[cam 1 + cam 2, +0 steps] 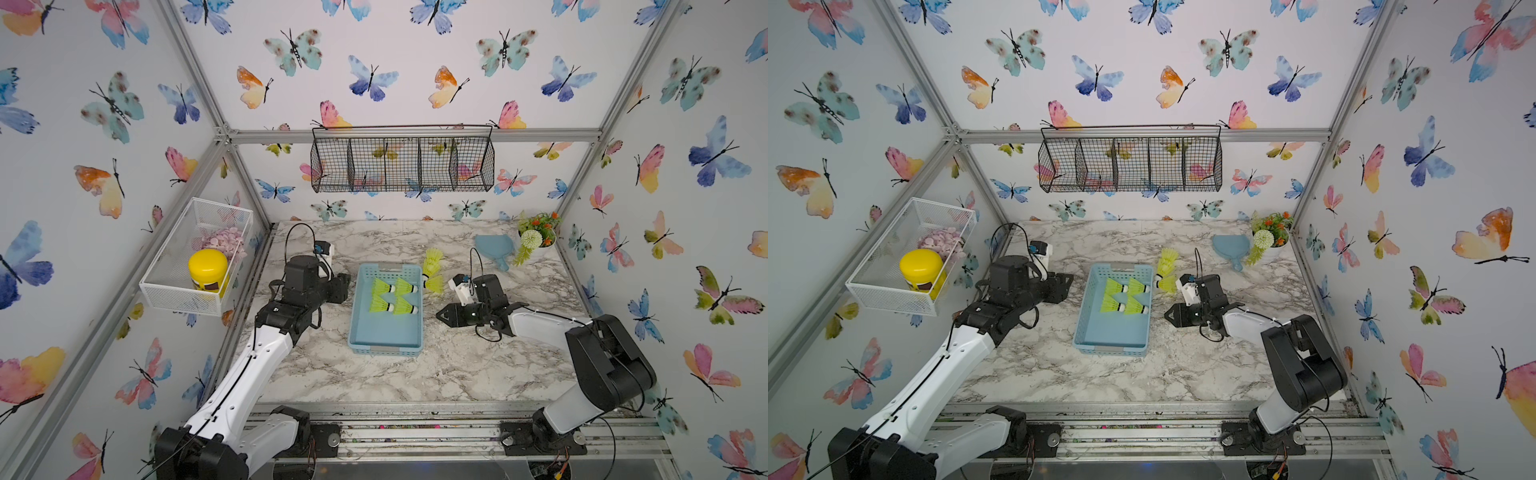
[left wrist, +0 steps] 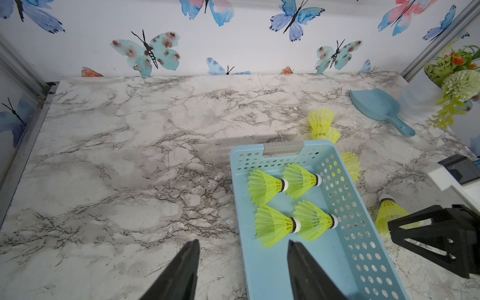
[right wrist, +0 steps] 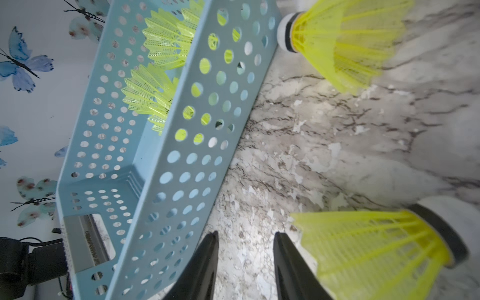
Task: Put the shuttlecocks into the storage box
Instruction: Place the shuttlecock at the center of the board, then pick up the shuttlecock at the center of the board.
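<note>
Right gripper (image 3: 246, 233): jaws partly open, nothing held, bare marble tabletop (image 3: 324, 130) visible through the gap. One shuttlecock (image 3: 376, 254) lies on its side just beside one finger (image 3: 291, 270), outside the gap; cannot tell whether they touch. Another loose shuttlecock (image 3: 337, 41) lies farther out, its white tip close to the perforated long wall of the storage box (image 3: 181, 155). In both top views this gripper sits low over the table on the right of the box, fingers pointing toward it.

Left gripper (image 2: 242, 241): jaws wide apart, empty. In the left wrist view one finger shows against the box floor, the other against the marble beside it. The top views place it just off the box's left wall.

Storage box stands mid-table between the arms, long axis running front to back. Four shuttlecocks (image 1: 382, 286) lie in its far half in two rows of two, tips toward the right wall. More shuttlecocks, nested in a stack (image 1: 433, 259), lie on the table just outside the far right corner; count unclear.

Blue scoop (image 1: 494, 247) and artificial plant (image 1: 538, 232) occupy the far right corner.
</note>
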Robot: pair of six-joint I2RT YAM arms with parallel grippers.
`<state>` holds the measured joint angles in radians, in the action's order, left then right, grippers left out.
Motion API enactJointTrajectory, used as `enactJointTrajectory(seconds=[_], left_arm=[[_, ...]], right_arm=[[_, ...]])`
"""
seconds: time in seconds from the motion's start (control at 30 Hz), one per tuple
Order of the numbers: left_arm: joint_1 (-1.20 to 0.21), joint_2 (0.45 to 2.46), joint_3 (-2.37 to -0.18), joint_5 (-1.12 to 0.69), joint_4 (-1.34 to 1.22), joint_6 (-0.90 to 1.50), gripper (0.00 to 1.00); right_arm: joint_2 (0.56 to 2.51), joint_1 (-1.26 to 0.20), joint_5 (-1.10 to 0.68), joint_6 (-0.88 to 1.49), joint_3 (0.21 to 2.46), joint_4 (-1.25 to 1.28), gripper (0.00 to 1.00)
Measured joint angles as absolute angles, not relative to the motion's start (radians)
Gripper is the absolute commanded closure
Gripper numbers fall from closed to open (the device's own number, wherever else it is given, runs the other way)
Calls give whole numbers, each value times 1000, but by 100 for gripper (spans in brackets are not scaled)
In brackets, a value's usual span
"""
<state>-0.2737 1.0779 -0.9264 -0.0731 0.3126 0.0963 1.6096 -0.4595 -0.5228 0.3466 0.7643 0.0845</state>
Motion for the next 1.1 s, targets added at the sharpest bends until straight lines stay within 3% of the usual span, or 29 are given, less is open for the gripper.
enactJointTrajectory(seconds=[0.37,0.53,0.73,1.1], left_arm=[[-270,1080,-926,-151,311,98,41],[-271,1103,-925,-310,279,159,42],[-329,1137,-919,-450,227,255,42],[-453,1214,-969,-514,207,345,42]], right_arm=[[1474,-472,-611,320,780,106,52],[1381,-471,-416,320,779,86,50],[1404,-451,-237,282,774,20,48],[1510,-390,-126,170,770,-25,44]])
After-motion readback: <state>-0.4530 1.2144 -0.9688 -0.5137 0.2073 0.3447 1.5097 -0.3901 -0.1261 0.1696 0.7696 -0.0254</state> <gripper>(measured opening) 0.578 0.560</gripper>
